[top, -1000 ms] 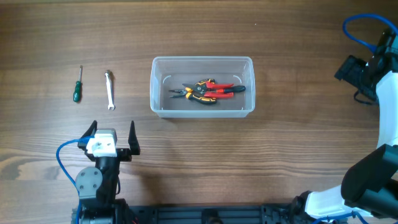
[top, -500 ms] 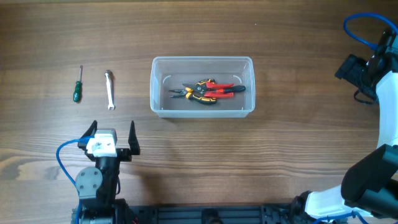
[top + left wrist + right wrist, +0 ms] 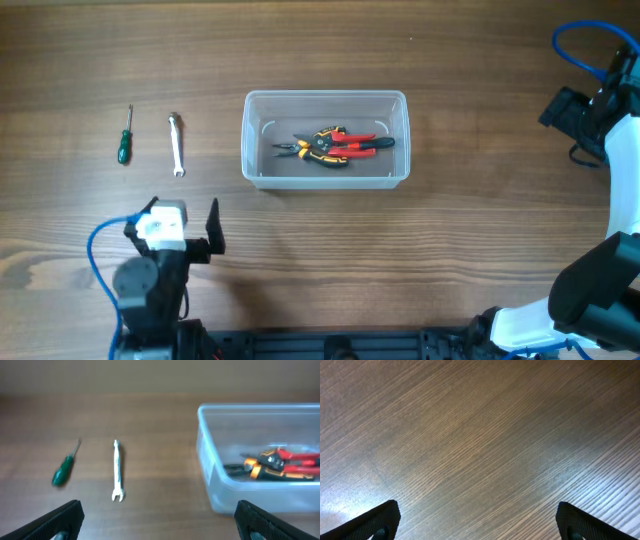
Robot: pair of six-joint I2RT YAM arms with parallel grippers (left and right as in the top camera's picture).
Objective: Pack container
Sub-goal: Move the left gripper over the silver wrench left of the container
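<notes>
Container (image 3: 325, 97): clear translucent plastic, rectangular, rounded corners, thick rim, sitting mid-table (image 3: 450, 250) (mouth upward). My left gripper (image 3: 159, 519) and right gripper (image 3: 479, 519) both stand spread wide, holding nothing. Pliers (image 3: 332, 144) lie inside it. Wrench (image 3: 176, 145) and screwdriver (image 3: 124, 138) lie well to its left.
</notes>
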